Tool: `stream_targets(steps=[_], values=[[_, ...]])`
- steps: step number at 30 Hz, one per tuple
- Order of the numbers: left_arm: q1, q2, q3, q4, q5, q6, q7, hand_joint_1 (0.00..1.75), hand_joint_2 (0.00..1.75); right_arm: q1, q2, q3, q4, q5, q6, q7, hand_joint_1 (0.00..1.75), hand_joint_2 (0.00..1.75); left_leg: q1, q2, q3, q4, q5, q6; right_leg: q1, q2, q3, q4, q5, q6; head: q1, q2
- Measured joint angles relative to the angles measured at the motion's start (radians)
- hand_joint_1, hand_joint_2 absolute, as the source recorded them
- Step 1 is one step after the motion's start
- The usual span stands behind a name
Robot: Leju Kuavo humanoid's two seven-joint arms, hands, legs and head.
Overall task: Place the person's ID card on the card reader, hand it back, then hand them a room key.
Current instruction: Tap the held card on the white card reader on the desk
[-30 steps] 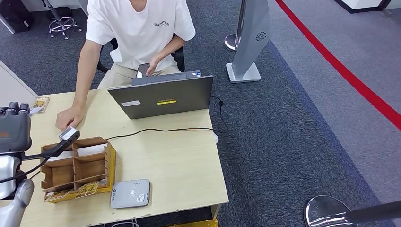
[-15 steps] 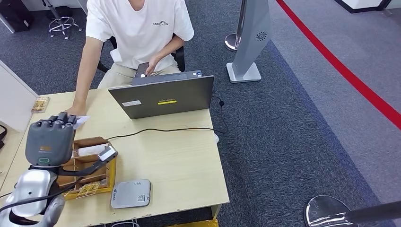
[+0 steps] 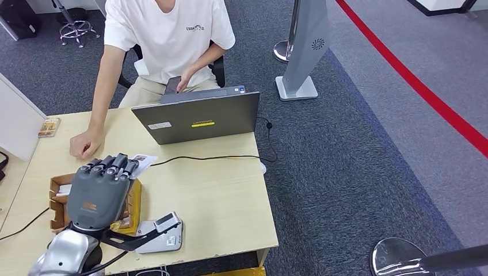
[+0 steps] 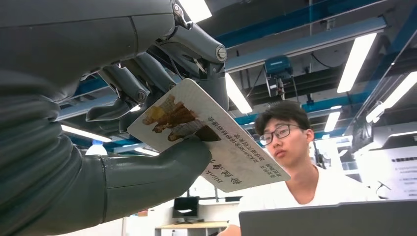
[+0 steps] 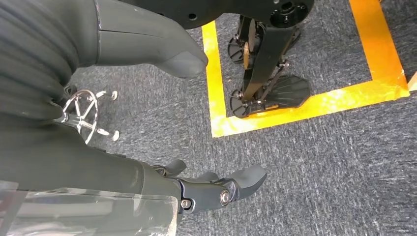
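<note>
The left hand [image 3: 99,192] is held up over the front-left part of the table [image 3: 218,195], back of the hand facing the head camera, right above the wooden organizer [image 3: 57,195]. An ID card [image 4: 209,135] is pinched in it between thumb [image 4: 167,164] and fingers [image 4: 147,73]; that grip is seen best from the left wrist, where a small picture and lines of print are shown on the card's face. From the head view just a corner of the card [image 3: 141,160] can be made out past the fingertips.

The card reader [image 3: 159,235], a flat grey pad, is sat at the table's near edge, just beside the organizer and partly covered by the arm.

The right hand [image 5: 216,189] is hung low over grey carpet with yellow floor tape [image 5: 295,105] nearby. Its fingers are spread apart and nothing is held.

A person [image 3: 167,40] is seated across the table behind an open laptop [image 3: 198,118], one fist [image 3: 83,144] rested on the tabletop near the card's corner. A black cable [image 3: 201,158] is run across the table from the laptop side.
</note>
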Motion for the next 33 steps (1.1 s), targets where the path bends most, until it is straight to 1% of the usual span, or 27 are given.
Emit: stream_targets(steps=[7,12,17,26,33], values=[[0.083,0.000,-0.044,-0.023,0.005,-0.002,0.015,1.75,1.75,0.007,0.017,-0.022,-0.030,-0.004,0.020,0.003,0.00,1.75,0.000,0.000,0.000,0.000,0.000,0.000,0.000,0.000,0.000,0.000,0.000,0.000,0.000,0.000],[0.101,0.000,-0.058,-0.028,0.005,-0.001,0.015,1.75,1.75,0.009,0.024,-0.032,-0.045,-0.004,0.020,0.003,0.00,1.75,0.000,0.000,0.000,0.000,0.000,0.000,0.000,-0.001,0.000,0.000,0.000,0.000,-0.001,0.000],[0.110,0.000,-0.062,-0.029,0.009,0.000,0.018,1.75,1.75,0.011,0.029,-0.037,-0.055,-0.004,0.027,0.005,0.00,1.75,0.000,0.000,0.000,0.000,0.000,0.000,0.000,0.000,0.000,0.000,0.000,0.000,-0.001,0.000],[0.230,-0.001,-0.062,-0.004,0.023,0.050,0.031,1.75,1.75,0.017,0.057,-0.063,-0.116,0.015,0.066,0.025,0.00,1.75,0.000,0.000,0.000,0.000,-0.001,0.000,0.000,0.000,0.000,0.000,-0.001,0.000,-0.001,0.000],[0.264,-0.014,-0.062,0.035,0.030,0.049,0.052,1.75,1.75,0.017,0.070,-0.080,-0.144,0.029,0.076,0.030,0.00,1.75,0.000,0.000,0.000,0.000,-0.001,0.000,0.000,0.000,0.000,0.000,-0.001,0.000,-0.001,0.000]])
